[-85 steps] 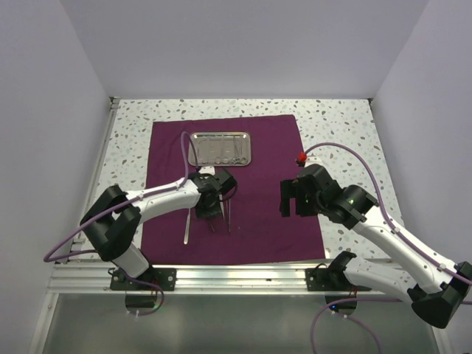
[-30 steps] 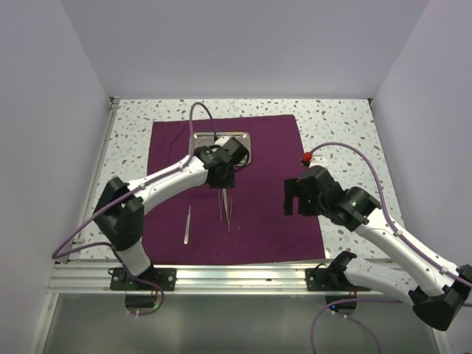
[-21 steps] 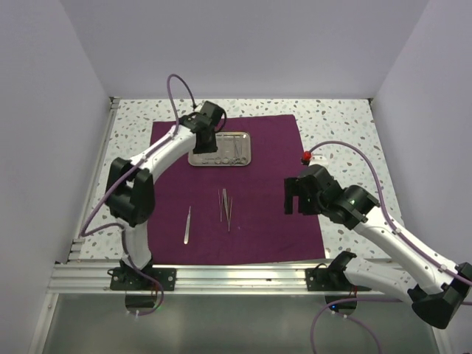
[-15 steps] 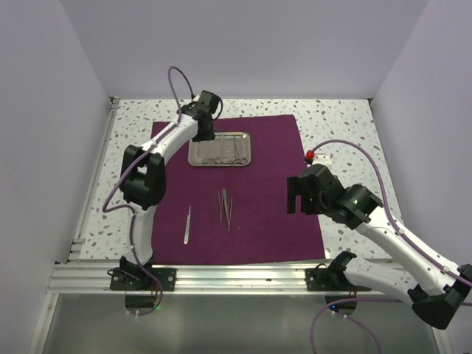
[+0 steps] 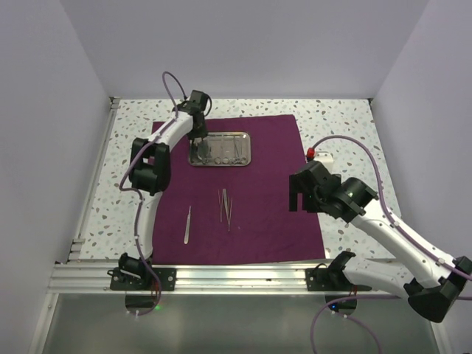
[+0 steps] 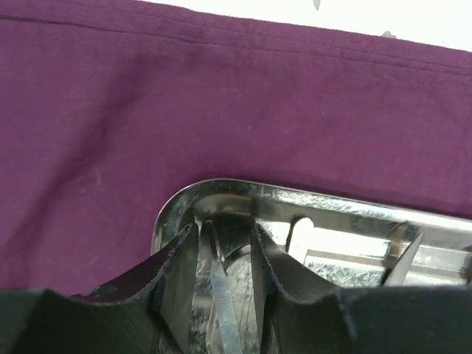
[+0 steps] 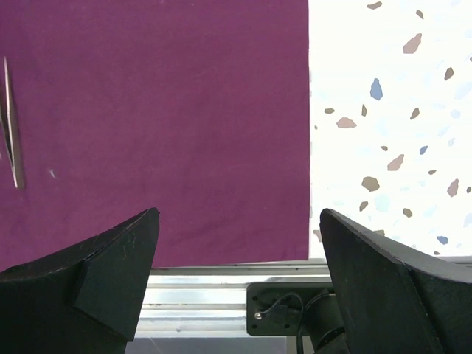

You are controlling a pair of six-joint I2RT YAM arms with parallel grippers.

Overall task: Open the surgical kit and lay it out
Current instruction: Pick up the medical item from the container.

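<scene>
The maroon cloth wrap (image 5: 273, 214) lies spread flat on the speckled table. The steel tray (image 5: 221, 164) sits on its far part with several thin instruments inside. My left gripper (image 5: 195, 140) reaches into the tray's left end. In the left wrist view its fingers (image 6: 177, 273) stand narrowly apart around a thin silver instrument (image 6: 221, 295) near the tray corner (image 6: 171, 214), with gaps on both sides. Silver tweezers (image 5: 187, 225) and two more thin instruments (image 5: 225, 208) lie on the cloth's near half. My right gripper (image 5: 297, 193) hovers wide open and empty over the cloth's right side (image 7: 147, 110).
The aluminium rail (image 5: 236, 276) runs along the near table edge and shows under the right gripper (image 7: 240, 214) as well (image 7: 206, 295). A red connector (image 5: 311, 153) sits on the right arm's cable. White walls close in the table on three sides.
My left arm left the instruments on the near cloth, swung out to the far left and came down into the tray's left end. My right arm shifted only slightly.
</scene>
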